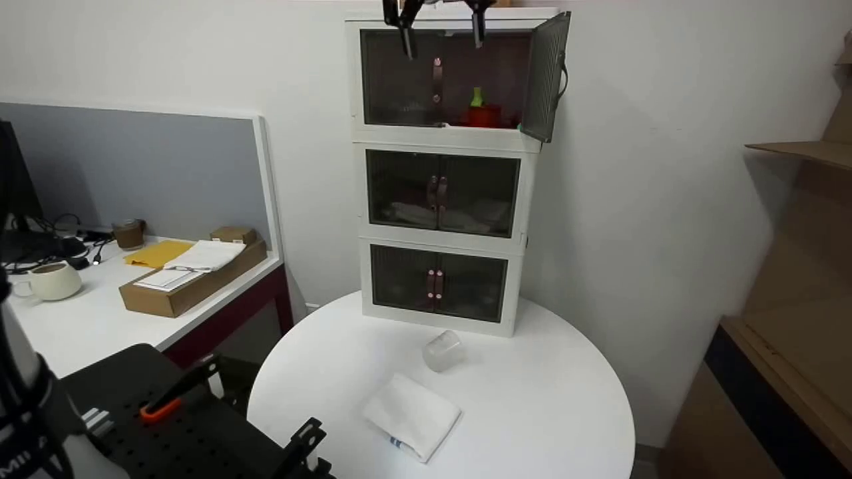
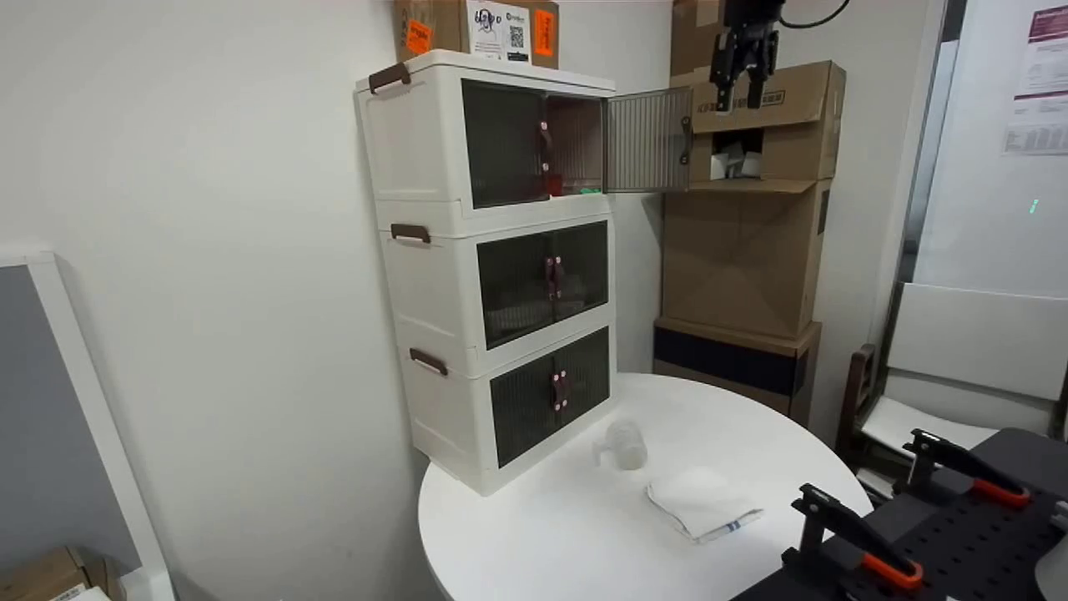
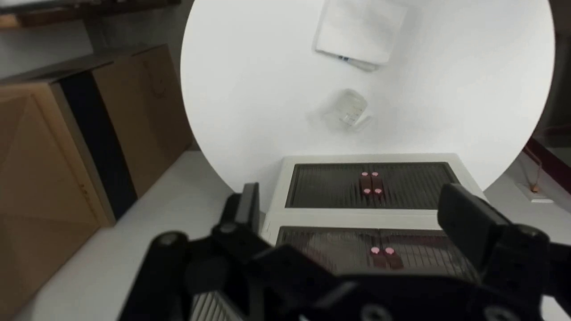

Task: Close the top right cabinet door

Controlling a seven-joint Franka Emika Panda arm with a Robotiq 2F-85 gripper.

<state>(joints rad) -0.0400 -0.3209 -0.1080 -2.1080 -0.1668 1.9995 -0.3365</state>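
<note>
In an exterior view, the top right cabinet door [image 1: 546, 78] is swung out, to the right of the fingers [image 1: 478, 30]. They are wide apart and empty, and likely must go around it to push.

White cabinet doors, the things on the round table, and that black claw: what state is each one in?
Top right cabinet door: wide open
Top left cabinet door: shut
Middle cabinet doors: both shut
Bottom cabinet doors: both shut
Clear mug: lying on its side
White towel: folded, lying flat
Black gripper: open, holding nothing
</note>
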